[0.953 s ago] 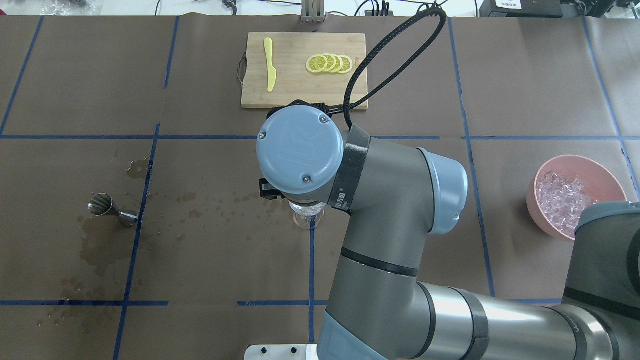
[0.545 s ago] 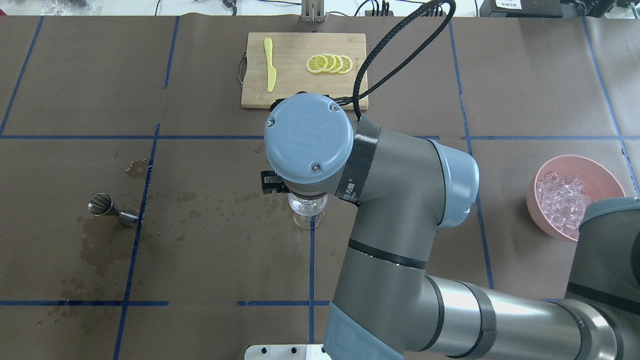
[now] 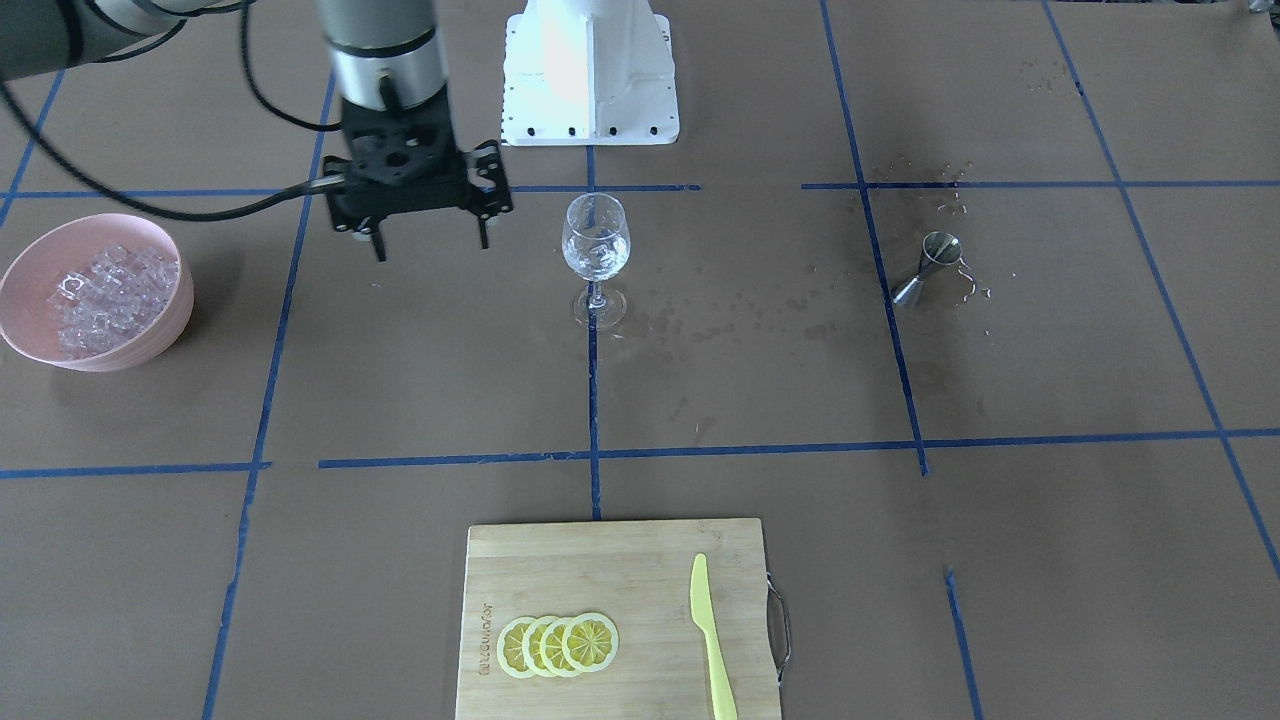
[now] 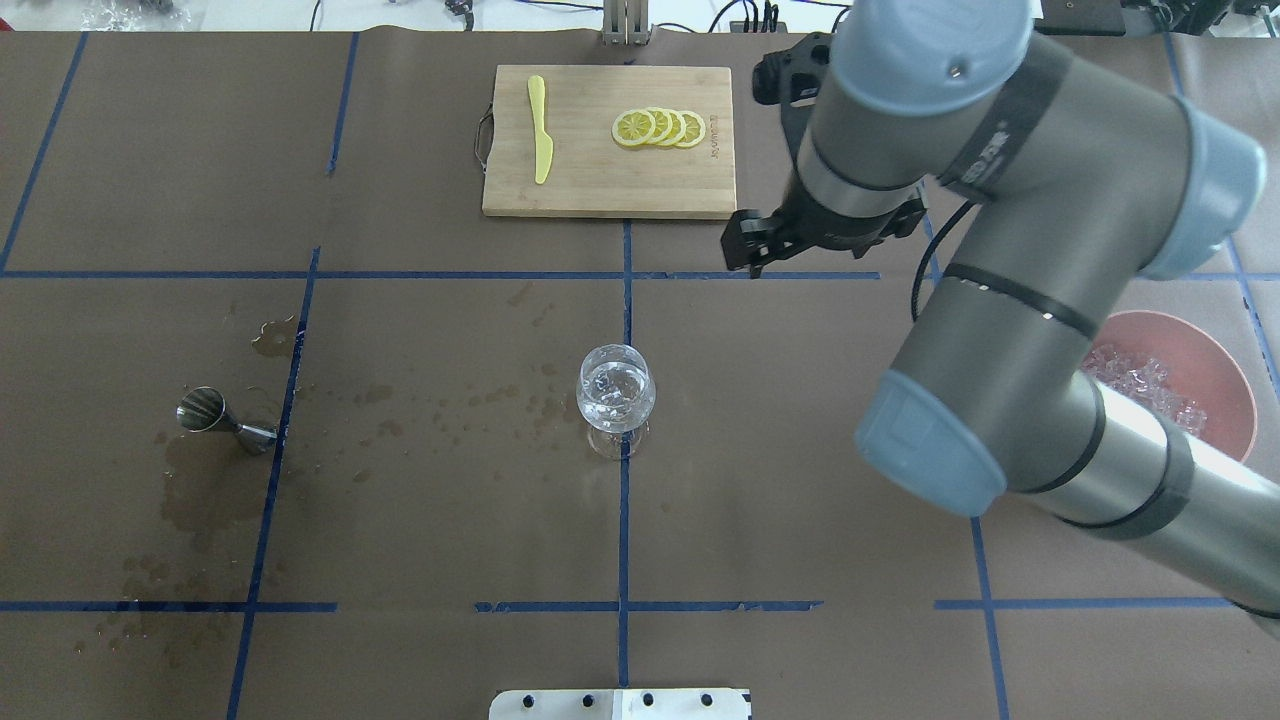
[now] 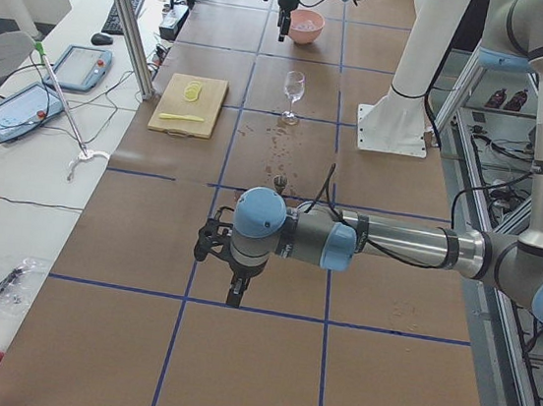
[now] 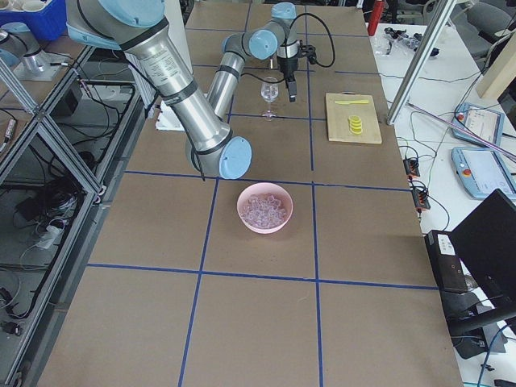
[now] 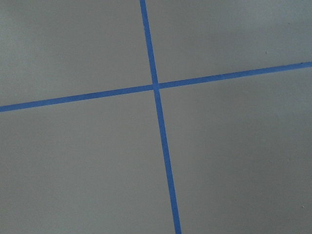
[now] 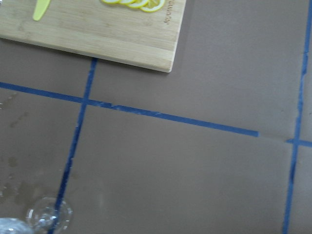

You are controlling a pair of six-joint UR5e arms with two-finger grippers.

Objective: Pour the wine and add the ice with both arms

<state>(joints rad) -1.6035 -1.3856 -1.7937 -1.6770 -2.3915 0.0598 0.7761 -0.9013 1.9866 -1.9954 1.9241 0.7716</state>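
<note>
A clear wine glass (image 3: 595, 245) (image 4: 616, 398) stands upright at the table's middle, and something clear glints in its bowl. The ice (image 3: 100, 290) (image 4: 1140, 383) is heaped in a pink bowl (image 3: 20, 330) (image 4: 1215, 360) on the robot's right side. My right gripper (image 3: 431, 240) hangs open and empty above the table, between glass and bowl. My left gripper (image 5: 232, 292) shows only in the exterior left view, high over bare table far to the left; whether it is open or shut I cannot tell. No wine is in view.
A steel jigger (image 4: 215, 417) lies on its side among wet stains left of the glass. At the far edge lies a bamboo board (image 4: 590, 190) with lemon slices (image 4: 658, 128) and a yellow knife (image 4: 540, 130). The white pedestal (image 3: 590, 70) stands at the robot's side.
The right arm has swung away from above the glass toward the far right, and the glass now shows in full. The glass, jigger and bowl have not moved.
</note>
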